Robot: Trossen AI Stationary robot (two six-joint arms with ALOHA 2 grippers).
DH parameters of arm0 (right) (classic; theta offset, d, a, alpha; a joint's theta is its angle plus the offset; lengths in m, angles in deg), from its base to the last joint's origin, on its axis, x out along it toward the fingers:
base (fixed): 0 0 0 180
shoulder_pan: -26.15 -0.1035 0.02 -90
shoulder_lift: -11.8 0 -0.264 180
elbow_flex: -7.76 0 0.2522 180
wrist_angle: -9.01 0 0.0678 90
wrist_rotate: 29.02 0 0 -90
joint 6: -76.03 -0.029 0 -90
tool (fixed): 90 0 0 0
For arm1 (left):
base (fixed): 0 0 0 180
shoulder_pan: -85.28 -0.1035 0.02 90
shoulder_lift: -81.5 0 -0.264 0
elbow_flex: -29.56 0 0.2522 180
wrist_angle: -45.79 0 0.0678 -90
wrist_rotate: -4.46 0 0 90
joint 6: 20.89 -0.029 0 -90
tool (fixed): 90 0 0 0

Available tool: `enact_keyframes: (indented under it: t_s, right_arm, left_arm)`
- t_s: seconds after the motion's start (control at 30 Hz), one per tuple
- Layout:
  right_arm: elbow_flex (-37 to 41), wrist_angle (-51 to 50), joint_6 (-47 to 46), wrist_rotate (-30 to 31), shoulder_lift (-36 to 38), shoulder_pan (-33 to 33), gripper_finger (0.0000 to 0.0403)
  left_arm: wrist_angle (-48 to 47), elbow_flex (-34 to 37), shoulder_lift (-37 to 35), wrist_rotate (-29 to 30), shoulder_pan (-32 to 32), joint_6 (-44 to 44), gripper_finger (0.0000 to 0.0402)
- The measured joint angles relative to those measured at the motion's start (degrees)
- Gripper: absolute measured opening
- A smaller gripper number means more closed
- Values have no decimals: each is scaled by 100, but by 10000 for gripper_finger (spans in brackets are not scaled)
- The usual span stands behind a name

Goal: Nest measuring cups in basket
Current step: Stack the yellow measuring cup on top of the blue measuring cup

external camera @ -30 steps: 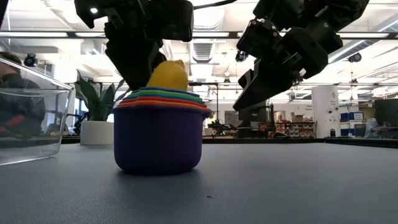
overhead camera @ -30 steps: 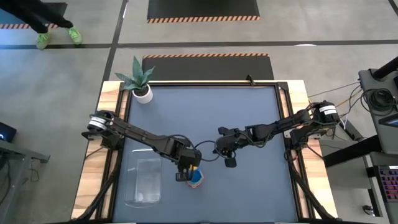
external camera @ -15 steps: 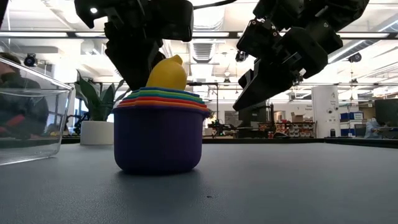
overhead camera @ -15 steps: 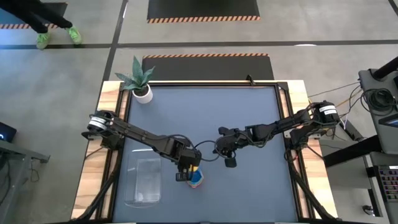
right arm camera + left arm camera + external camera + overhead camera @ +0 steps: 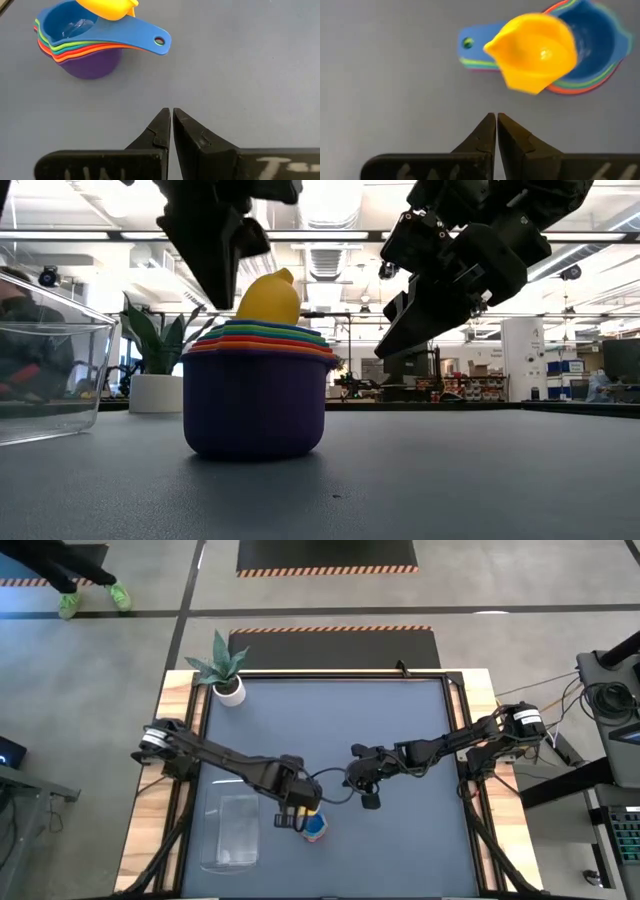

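Since the earlier frame, left end effector (image 5: 496, 122) has lifted off the yellow cup (image 5: 534, 52), fingers clenched empty, leaving it tilted atop the cup stack (image 5: 313, 825) just right of the basket (image 5: 230, 832) at lower left; next, I judge, seating it level, while right end effector (image 5: 171, 120) waits clenched at centre.

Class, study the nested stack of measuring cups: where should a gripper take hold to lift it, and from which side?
Probably by the stacked handles: they jut flat and level from the nested cups over bare table. Come from above with one of the fingers on each long edge. The yellow cup sits tilted on top and may slip.
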Motion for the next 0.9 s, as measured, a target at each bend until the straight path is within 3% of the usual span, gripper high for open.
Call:
enact_keyframes:
  t_s: [0.3,0.7,0.9]
  right_arm:
    - [0,231,254,2,0,3,9]
    - [-168,508,523,0,17,7,9]
    - [-254,495,809,2,28,31,9]
  left_arm:
    - [-377,-232,-68,1300,548,-474,0]
    - [324,-109,-76,1464,877,99,2]
    - [695,-153,-166,1410,986,438,42]
